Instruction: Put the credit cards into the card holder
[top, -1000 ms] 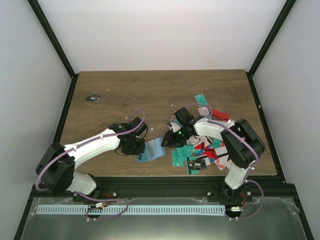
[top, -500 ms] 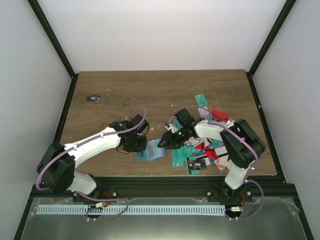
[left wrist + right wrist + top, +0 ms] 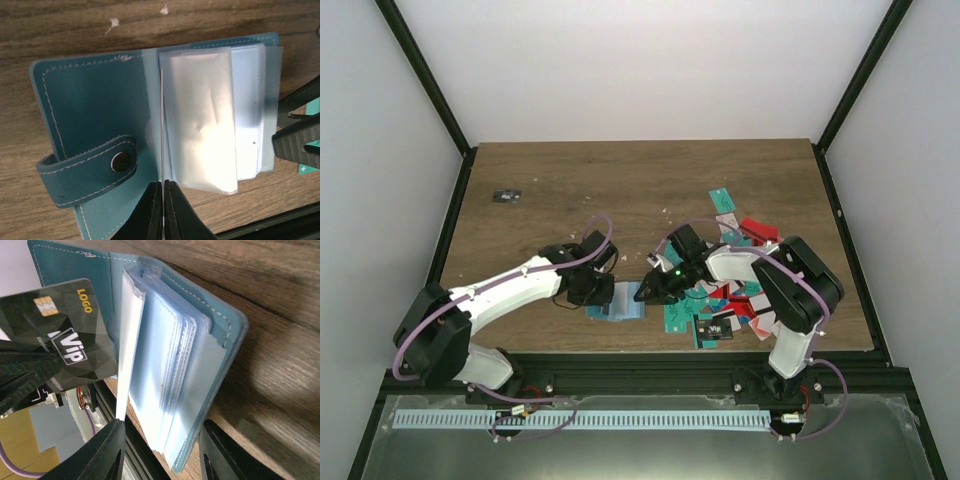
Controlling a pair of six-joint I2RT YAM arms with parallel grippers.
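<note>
Where the table [image 3: 620, 190] nears its front edge, at the lower centre of the top view, the card holder [image 3: 620, 305] lies open and flat on the wood. Seen from the left wrist, its blue-teal cover fills the middle of the frame, the inner flap on the left with a strap [image 3: 85, 167] bearing a round snap [image 3: 121, 160] at the lower left. A stack of clear sleeves [image 3: 200, 125] sits on the right half, the top leaf lifted.

A black card [image 3: 60, 335] marked LOGO and Vip stands on edge over the holder's fold, at the upper left of the right wrist view, its corner just beside a raised sleeve. From the left wrist it shows only as a thin dark line running up from the fingertips. The left gripper [image 3: 163, 186], at the bottom centre of its own frame, is closed on that card.

The right gripper [image 3: 161, 423] has its jaws apart, holding nothing, with the tips just at the sleeve-side edge of the holder, at the right margin of the left wrist view.

The other credit cards [image 3: 730, 300], teal, red, white and black, lie heaped to the right of the holder in the top view. A small black object [image 3: 506, 195] sits well apart, toward the table's upper left.
</note>
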